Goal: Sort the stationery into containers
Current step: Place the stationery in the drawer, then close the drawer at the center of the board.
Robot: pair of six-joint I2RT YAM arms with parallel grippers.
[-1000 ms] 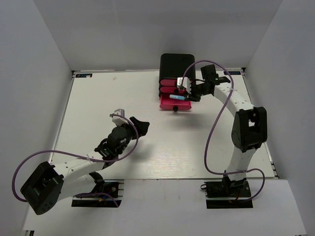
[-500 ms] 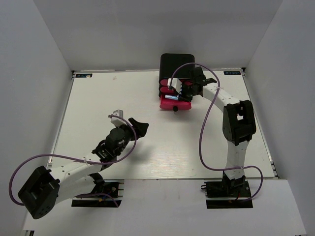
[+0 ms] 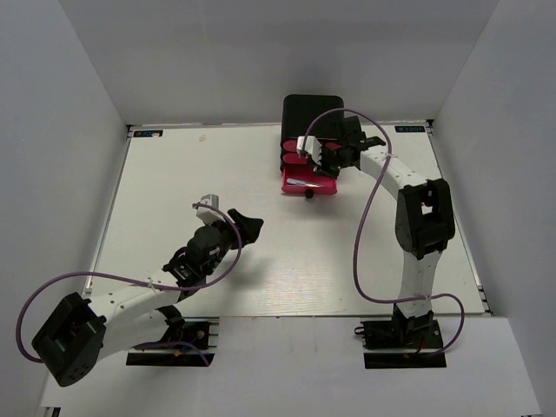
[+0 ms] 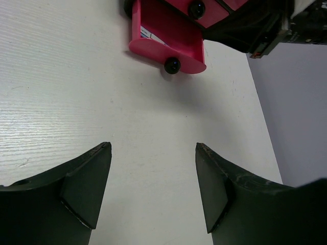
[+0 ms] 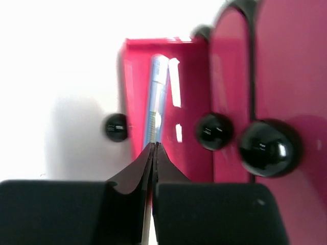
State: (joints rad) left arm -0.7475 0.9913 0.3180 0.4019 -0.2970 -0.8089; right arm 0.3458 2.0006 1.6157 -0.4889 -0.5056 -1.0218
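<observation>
Pink drawers (image 3: 300, 162) sit stacked in a black box (image 3: 311, 111) at the far side of the bench (image 4: 76, 102), a little right of centre. The lowest drawer (image 3: 293, 182) is pulled out toward the near side, its round knob (image 3: 308, 194) facing the arms, and the two above it are closed.

The right tool (image 5: 154, 148) hovers over that open drawer with its fingers pressed together to a hairline. A light-blue marker (image 5: 158, 87) runs straight out from the fingertips along the drawer's floor. It lies free in the drawer, the shut fingers holding nothing. No other stationery shows loose on the bench in these views.

The left tool (image 4: 153, 189) hangs low over bare bench, near and left of the box, spread wide with nothing between its fingers. It points toward the open drawer but is well apart from it.

The step just done appears to be setting the marker into the bottom drawer. The next move would call for bringing the shut right fingers round to the drawer's front without catching the knobs of the upper drawers just beside it. After that the drawer could be pushed shut at its knob.
</observation>
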